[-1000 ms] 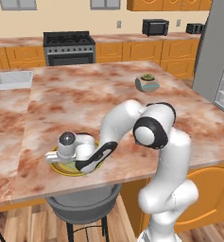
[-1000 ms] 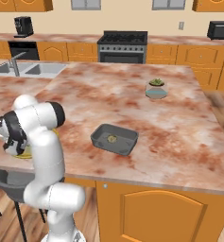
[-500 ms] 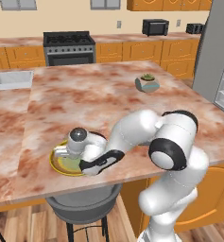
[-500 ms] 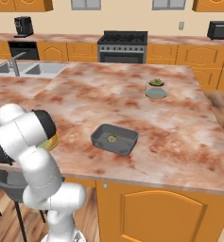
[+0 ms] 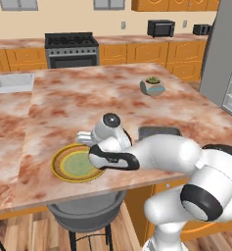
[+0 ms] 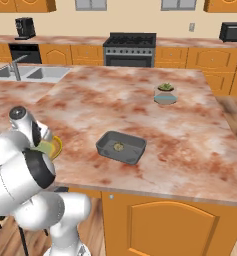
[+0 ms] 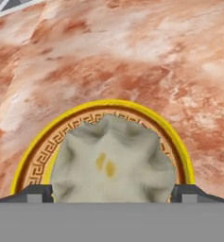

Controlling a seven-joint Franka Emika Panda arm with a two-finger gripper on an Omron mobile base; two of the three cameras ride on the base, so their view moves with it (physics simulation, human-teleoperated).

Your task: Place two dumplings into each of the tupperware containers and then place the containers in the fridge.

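Above a round yellow-rimmed plate [image 7: 177, 137] my gripper holds a pale tan dumpling [image 7: 112, 163], close in front of the hand camera. My gripper [image 7: 112, 194] is closed on it, and its two dark fingertips [image 7: 35, 193] press against either side of the dumpling. From the left base, the hand [image 5: 88, 142] is low over the plate's [image 5: 63, 166] right side. One dark grey tupperware container [image 6: 121, 147] sits mid-counter with a dumpling [image 6: 118, 146] inside; in the left base view my arm partly hides this container [image 5: 159, 131]. The fridge [image 5: 219, 54] stands at the far right with white shelves showing.
A potted green plant in a grey bowl [image 6: 165, 94] sits further back on the island. A sink [image 6: 27, 74] is at the far left, a stove [image 5: 71, 46] behind. A grey stool [image 5: 85, 218] stands under the counter's near edge.
My elbow has swung right and forward while the hand slid to the right side of the plate. The jaws have closed on the dumpling and lifted it off the plate.
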